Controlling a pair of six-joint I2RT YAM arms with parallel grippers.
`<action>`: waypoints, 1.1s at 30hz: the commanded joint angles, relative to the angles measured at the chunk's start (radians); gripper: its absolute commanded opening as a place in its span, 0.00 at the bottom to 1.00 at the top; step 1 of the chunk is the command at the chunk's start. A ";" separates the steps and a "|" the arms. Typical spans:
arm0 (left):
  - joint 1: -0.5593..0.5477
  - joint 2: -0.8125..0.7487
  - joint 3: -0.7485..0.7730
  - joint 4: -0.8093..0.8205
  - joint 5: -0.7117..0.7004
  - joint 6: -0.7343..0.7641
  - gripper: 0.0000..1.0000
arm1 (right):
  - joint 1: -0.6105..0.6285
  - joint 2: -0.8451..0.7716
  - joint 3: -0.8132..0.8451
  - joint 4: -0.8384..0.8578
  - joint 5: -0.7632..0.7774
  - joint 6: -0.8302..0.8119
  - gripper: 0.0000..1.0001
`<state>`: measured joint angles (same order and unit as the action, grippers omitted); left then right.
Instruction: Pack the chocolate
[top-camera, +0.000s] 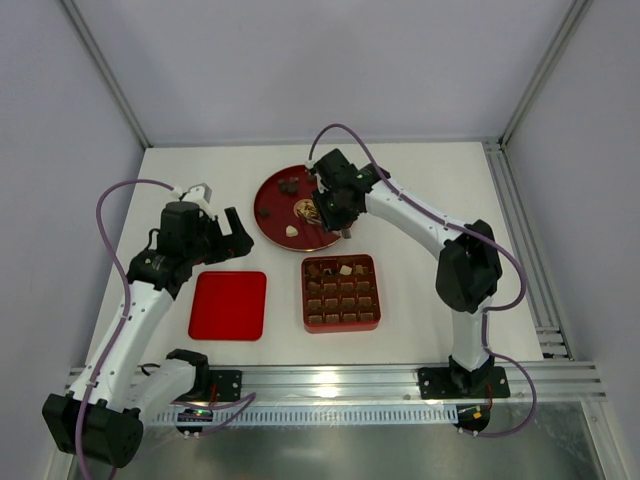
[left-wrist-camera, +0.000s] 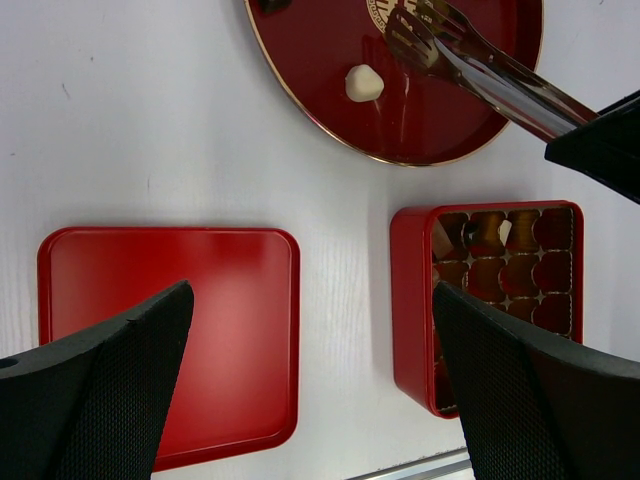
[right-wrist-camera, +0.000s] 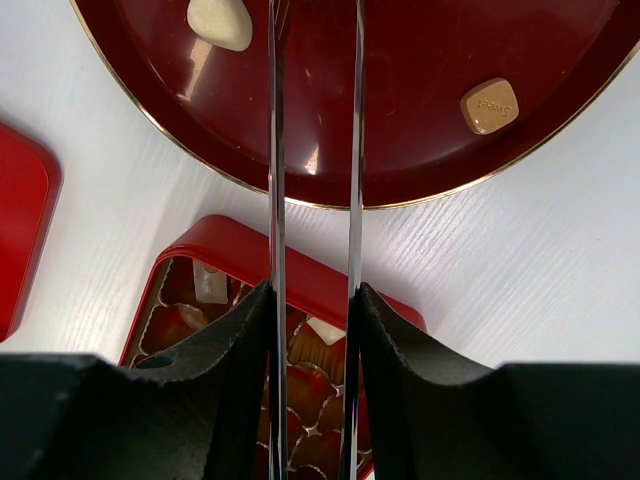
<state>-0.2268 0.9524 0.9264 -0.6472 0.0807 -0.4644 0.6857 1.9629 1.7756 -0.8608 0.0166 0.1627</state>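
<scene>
bright, even light from above leaves only soft shadows on the white worktop (top-camera: 470, 180). the glossy red plate (right-wrist-camera: 420, 150) carries pale streaks of glare, and the red lid (left-wrist-camera: 200, 300) shows a dull sheen.

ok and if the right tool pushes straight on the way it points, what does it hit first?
The right tool grips tongs, which lead, so their tips would meet the red plate first, between the white chocolate and the tan chocolate, likely missing both. Tip height above the plate is unclear.
</scene>
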 joint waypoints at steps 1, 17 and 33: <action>0.003 0.000 -0.003 0.015 0.013 0.001 1.00 | 0.006 0.007 0.045 0.005 0.011 -0.009 0.40; 0.003 0.002 -0.003 0.015 0.011 0.003 1.00 | 0.006 0.021 0.070 -0.012 0.009 -0.008 0.39; 0.003 0.002 -0.001 0.017 0.014 0.001 1.00 | 0.008 0.008 0.090 -0.026 0.022 -0.003 0.34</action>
<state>-0.2268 0.9539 0.9264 -0.6472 0.0807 -0.4644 0.6861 1.9903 1.8217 -0.8852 0.0231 0.1635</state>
